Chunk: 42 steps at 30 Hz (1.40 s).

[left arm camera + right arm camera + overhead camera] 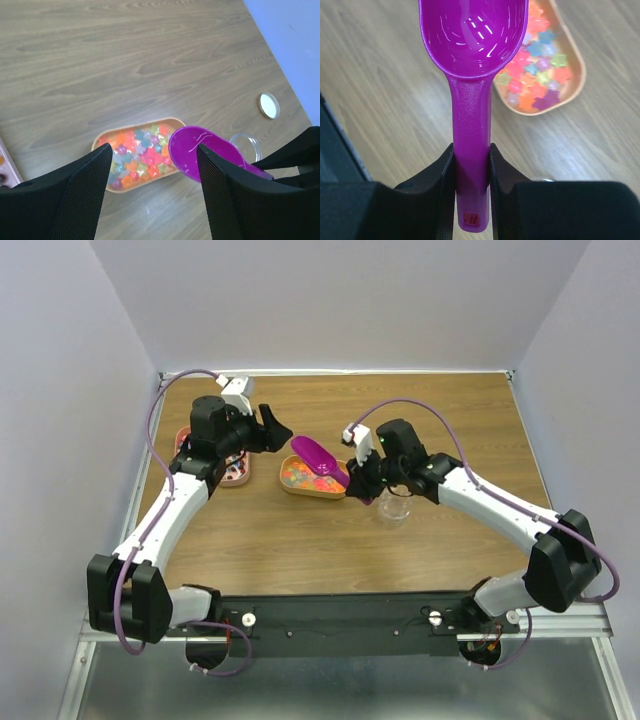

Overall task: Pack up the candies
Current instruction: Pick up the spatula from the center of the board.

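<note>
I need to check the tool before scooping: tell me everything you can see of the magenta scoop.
The magenta scoop is glossy, opaque plastic in one piece: a deep oval bowl and a straight, flat handle with a small mark at its end. The bowl faces up and is empty. The right gripper is shut on the handle, one finger on each side. The bowl hangs over one end of the peach tray of candies; whether it touches the tray cannot be told.

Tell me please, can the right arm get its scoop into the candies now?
Probably yes. The right claw grips the empty scoop, whose bowl hangs at the edge of the open tray; nothing covers the candies.
</note>
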Each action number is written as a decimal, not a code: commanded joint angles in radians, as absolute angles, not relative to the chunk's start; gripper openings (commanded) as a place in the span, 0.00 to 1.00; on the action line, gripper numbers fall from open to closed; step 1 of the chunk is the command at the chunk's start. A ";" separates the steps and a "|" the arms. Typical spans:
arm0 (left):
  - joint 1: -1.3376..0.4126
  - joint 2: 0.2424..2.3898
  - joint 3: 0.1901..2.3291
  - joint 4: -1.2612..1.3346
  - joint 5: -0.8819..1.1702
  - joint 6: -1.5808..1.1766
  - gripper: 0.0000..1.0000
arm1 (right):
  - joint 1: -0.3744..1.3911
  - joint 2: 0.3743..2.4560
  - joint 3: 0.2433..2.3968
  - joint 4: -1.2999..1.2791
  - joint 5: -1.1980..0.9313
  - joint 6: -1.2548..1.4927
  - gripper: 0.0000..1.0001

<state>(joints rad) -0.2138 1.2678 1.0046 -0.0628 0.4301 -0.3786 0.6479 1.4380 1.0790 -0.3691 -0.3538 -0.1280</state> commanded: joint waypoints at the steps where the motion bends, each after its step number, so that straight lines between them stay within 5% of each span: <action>1: -0.218 1.232 0.953 -0.107 0.485 -0.417 0.74 | 0.693 1.446 1.072 -0.394 -0.354 -0.143 0.01; 19: -0.281 1.336 0.937 -0.144 0.535 -0.456 0.45 | 0.729 1.450 1.085 -0.394 -0.339 -0.179 0.01; 27: -0.281 1.351 0.914 -0.110 0.587 -0.494 0.00 | 0.732 1.436 1.071 -0.388 -0.321 -0.193 0.01; 30: -0.278 1.364 0.887 -0.065 0.632 -0.544 0.00 | 0.732 1.419 1.055 -0.377 -0.296 -0.198 0.16; 34: -0.253 1.367 0.812 0.035 0.695 -0.658 0.00 | 0.733 1.355 1.000 -0.318 -0.276 -0.198 0.51; 37: -0.235 1.362 0.763 0.119 0.735 -0.753 0.00 | 0.735 1.290 0.951 -0.258 -0.265 -0.193 0.63; 42: -0.210 1.328 0.716 0.227 0.761 -0.880 0.00 | 0.735 1.227 0.902 -0.186 -0.279 -0.192 0.69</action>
<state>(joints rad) -0.2337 1.3613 0.7353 0.0792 0.6926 -0.7391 0.7284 1.2682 0.9356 -0.2924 -0.2817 -0.1989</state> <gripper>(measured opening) 0.038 0.674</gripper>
